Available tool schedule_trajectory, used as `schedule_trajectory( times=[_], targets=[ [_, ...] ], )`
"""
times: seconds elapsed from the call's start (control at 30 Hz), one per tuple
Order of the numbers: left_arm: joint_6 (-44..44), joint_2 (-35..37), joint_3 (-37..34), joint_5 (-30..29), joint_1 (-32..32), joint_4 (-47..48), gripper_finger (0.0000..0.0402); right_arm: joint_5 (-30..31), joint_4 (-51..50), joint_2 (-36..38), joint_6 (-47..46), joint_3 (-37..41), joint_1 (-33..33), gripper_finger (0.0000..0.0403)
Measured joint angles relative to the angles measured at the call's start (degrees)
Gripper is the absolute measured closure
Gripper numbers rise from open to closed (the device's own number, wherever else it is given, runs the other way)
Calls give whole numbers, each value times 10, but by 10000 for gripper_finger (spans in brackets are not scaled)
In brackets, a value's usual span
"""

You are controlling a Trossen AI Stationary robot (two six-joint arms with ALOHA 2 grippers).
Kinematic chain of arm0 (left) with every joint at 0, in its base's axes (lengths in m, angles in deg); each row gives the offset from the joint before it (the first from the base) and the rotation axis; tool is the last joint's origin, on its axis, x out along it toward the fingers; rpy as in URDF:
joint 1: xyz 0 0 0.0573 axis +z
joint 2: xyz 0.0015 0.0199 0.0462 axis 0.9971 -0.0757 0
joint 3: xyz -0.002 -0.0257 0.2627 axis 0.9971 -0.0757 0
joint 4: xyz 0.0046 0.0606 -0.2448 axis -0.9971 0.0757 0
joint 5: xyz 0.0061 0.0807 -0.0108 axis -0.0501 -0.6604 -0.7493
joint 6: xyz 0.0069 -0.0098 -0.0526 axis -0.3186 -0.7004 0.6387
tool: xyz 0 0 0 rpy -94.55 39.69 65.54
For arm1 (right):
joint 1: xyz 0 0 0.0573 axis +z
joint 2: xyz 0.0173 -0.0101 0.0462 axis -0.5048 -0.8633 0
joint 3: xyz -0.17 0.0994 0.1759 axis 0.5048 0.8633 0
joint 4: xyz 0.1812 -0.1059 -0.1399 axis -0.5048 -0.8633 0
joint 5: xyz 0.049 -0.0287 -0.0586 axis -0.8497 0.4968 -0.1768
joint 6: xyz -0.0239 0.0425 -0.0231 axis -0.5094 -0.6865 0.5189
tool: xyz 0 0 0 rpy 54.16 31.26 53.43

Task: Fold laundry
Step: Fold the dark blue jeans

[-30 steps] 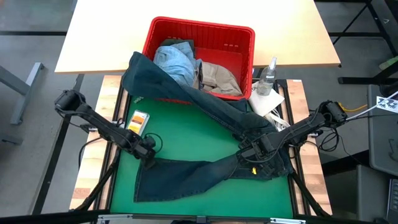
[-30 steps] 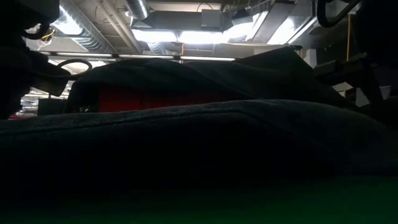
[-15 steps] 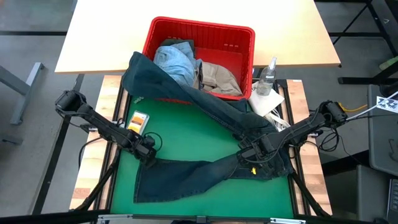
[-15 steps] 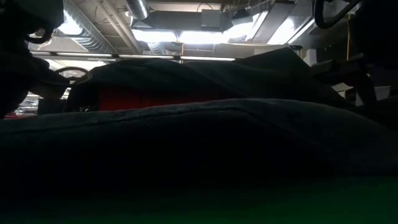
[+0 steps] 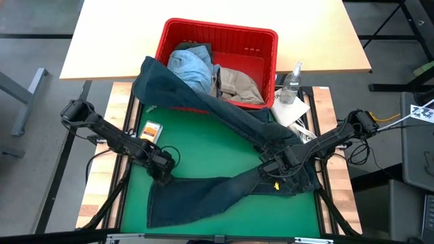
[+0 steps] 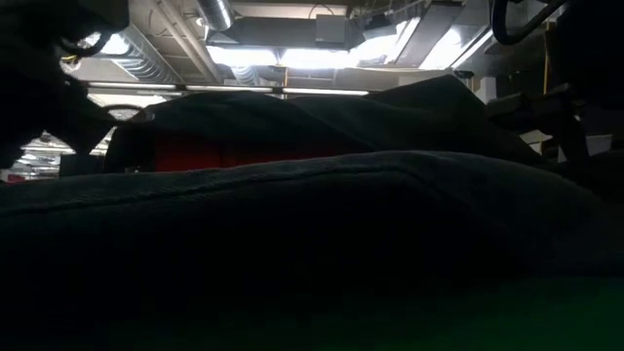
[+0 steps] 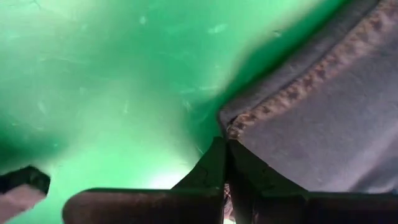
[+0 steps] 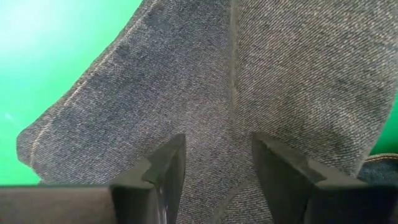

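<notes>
Left gripper: I read it clamped on the hem corner of the dark navy jeans.
Right gripper: spread wide, pressing the jeans' crotch area.
Red basket: holds light blue denim, beige khaki piece.
Jeans: one leg flat on green mat, other draped over the basket.

Red plastic basket at the far edge of the green mat. Clear spray bottle and white cloth beside the basket. Small orange-and-white box near the mat's left edge.
</notes>
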Motion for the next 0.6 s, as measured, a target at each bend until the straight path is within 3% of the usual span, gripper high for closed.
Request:
schedule_trajectory(
  times=[0.2, 0.5, 0.6],
  targets=[
    [-15, 1, 73, 13, 0, 167, 401, 13, 0, 0, 0, 0, 0, 217],
    [-18, 1, 235, 23, 1, 529, 401, 13, 5, 0, 1, 0, 0, 217],
    [-16, 19, 253, 24, 1, 519, 401, 12, 0, 0, 1, 0, 0, 217]
  ],
)
